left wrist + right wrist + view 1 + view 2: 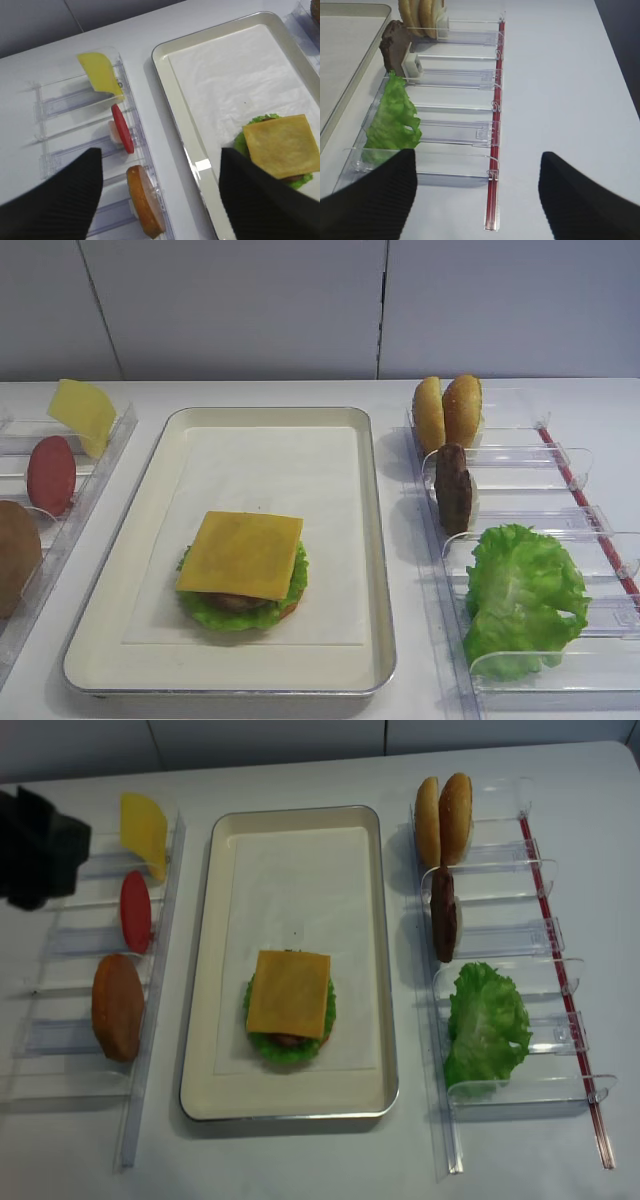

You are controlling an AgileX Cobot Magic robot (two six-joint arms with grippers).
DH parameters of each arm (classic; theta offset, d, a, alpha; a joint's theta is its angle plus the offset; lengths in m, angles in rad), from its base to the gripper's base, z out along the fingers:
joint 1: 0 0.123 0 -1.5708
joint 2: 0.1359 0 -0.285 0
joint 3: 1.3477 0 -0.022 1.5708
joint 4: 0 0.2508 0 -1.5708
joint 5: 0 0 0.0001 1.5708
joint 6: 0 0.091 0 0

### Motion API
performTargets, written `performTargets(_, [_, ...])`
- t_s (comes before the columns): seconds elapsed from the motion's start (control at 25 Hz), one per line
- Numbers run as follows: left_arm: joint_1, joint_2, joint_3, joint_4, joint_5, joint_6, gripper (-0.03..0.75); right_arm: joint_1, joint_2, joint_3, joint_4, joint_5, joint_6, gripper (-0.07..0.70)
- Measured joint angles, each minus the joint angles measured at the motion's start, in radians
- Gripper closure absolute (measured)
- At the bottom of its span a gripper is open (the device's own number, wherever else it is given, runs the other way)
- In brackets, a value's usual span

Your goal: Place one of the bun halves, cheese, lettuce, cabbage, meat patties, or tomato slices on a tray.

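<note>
A: Start with the big piece. Where does the tray (372,540) sit?

B: In the middle of the table, between the two clear racks. The stack is near its front edge: a bun half at the bottom, then lettuce, a patty just peeking out, and the cheese (241,554) lying flat on top, corners overhanging.

A: How would the cheese handle?

B: My guess is light, thin and floppy with a smooth face, so it would bend and slide if pinched flat. I'd take it by an overhanging corner or edge.

A: And what's left in the racks?

B: On the right rack (548,935), two bun halves (447,412) stand on edge at the far end, then a meat patty (454,488), then loose lettuce at the near end. On the left rack (82,102), a paler yellow slice (101,74), a tomato slice (122,128) and a bun half (145,201), all upright, so easiest pinched across their faces.

A: The grippers?

B: The left gripper (161,200) hangs spread wide and empty over the far part of the left rack. The right gripper (477,192) is spread too, holding nothing, off the right rack's near end.
</note>
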Motion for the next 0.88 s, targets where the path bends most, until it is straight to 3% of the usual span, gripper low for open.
performTargets(0.52, [0.0,-0.32,0.012,-0.004,0.167,-0.035,0.251,0.0,0.0,0.0,0.0,0.0,0.0,0.087])
performTargets(0.88, [0.0,-0.558,0.285,-0.021,0.181,-0.072,0.251,0.0,0.0,0.0,0.0,0.0,-0.004,0.087])
